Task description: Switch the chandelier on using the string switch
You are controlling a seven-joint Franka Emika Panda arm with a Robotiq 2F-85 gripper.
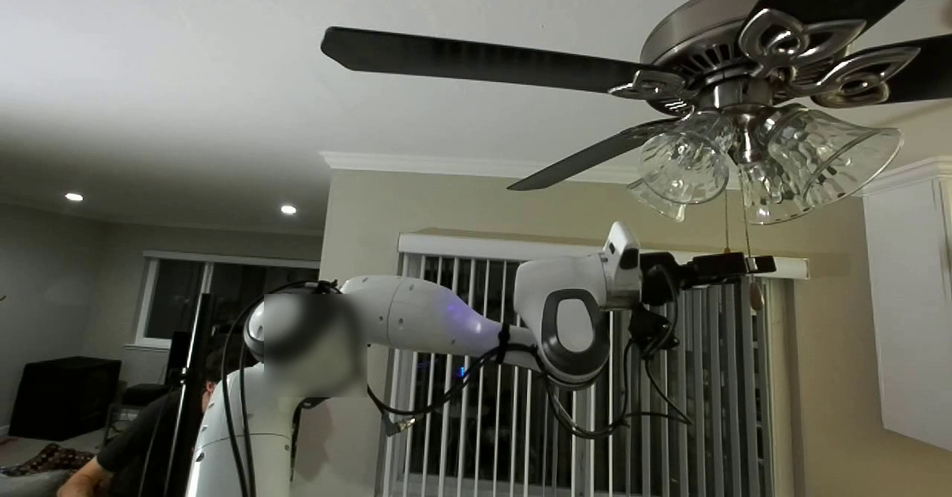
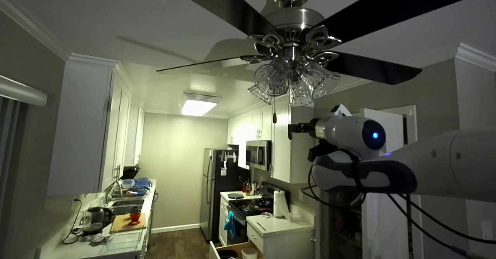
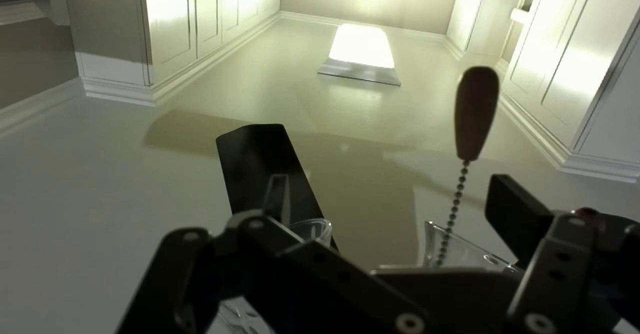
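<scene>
Dangling off-centre between the wide-parted, empty jaws in the wrist view, the string switch point(image 3: 468, 151) could be missed or batted aside if the gripper point(image 3: 390, 194) closes short (depth is unclear). Near the jaws, a second cord point(image 1: 727, 222) could invite a wrong tug; above them, the chandelier point(image 1: 732, 95) risks a knock if they rise.

In an exterior view, passage from the jaws is barred at 12 o'clock by the chandelier point(image 2: 292, 51); room is left at 8 o'clock. In the wrist view, the gap between the spread jaws is crossed by the string switch point(image 3: 469, 146), toward 3 o'clock.
</scene>
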